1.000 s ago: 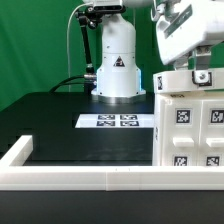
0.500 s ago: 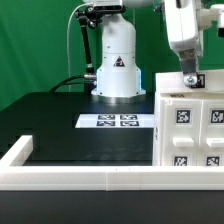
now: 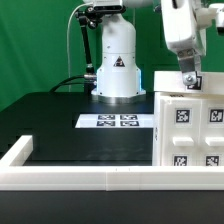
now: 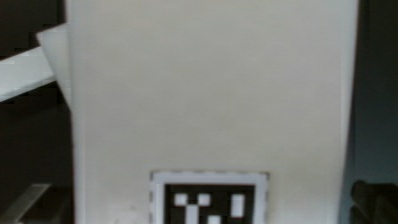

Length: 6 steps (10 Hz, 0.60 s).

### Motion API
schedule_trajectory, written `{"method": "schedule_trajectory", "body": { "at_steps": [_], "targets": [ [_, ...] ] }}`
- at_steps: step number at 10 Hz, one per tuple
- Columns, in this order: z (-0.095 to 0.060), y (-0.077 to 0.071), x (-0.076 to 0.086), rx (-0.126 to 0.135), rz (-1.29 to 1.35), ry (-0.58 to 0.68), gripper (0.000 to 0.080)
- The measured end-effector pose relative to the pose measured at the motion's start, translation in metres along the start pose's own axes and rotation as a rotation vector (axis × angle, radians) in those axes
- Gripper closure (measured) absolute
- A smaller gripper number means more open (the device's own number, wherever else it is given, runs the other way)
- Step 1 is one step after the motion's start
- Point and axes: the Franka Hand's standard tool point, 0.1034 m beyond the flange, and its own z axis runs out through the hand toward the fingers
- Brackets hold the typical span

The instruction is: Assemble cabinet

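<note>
My end effector point(image 3: 190, 80) hangs at the top edge of the cabinet point(image 3: 190, 125), which stands on the black surface point(image 3: 70, 135) at the exterior view's right. Seen from that camera, the cabinet sits directly at six o'clock from my end effector, its upper edge just under my fingertips. Whether I actually touch it I cannot tell, since my fingers, spread wide and gripping nothing, are small and partly lost against the white plastic.

The exterior view shows what my wrist camera does not: my white base point(image 3: 117, 62) at about ten o'clock from the cabinet, the marker board point(image 3: 115, 121) lying flat just beside the cabinet's lower side toward nine o'clock, and the low white border rail point(image 3: 60, 177) along the front of the surface.

My wrist view offers only a close look at the cabinet point(image 4: 205, 90): a broad white face filling the frame, with one black-and-white tag point(image 4: 208, 205) on it, and dark surface beside it.
</note>
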Motion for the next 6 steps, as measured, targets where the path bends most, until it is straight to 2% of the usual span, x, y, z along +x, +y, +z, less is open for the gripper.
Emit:
{"method": "schedule_trajectory", "body": {
  "at_steps": [1,3,6],
  "targets": [
    [-0.005,-0.001,-0.004,0.006,-0.010,-0.008,0.0038],
    [-0.018,-0.006,-0.011,0.039,-0.059,-0.031,0.0002],
    [-0.017,-0.004,-0.014,0.030,-0.113,-0.034,0.0003]
  ]
}}
